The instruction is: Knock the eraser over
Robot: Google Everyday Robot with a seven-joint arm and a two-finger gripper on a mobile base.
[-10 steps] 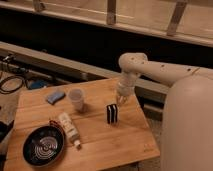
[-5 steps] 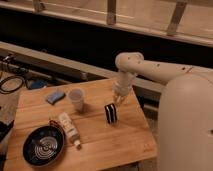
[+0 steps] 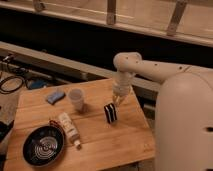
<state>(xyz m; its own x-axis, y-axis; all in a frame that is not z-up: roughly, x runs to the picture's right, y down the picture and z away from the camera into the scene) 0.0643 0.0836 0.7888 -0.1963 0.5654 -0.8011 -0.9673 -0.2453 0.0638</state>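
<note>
The eraser [image 3: 110, 113], a small black block with white stripes, stands on the wooden table [image 3: 100, 145] right of centre, leaning a little to the left. My gripper [image 3: 118, 98] hangs from the white arm just above and to the right of the eraser's top, very close to it or touching it. The arm reaches in from the right over the table's far right corner.
A white cup [image 3: 76, 98] stands left of the eraser. A flat blue pad [image 3: 55, 96] lies at the far left. A white tube [image 3: 68, 129] and a black round dish [image 3: 43, 145] sit at the front left. My white body [image 3: 185, 125] fills the right side.
The gripper has moved slightly left toward the eraser's top. The eraser has shifted slightly left and now tilts a little.
</note>
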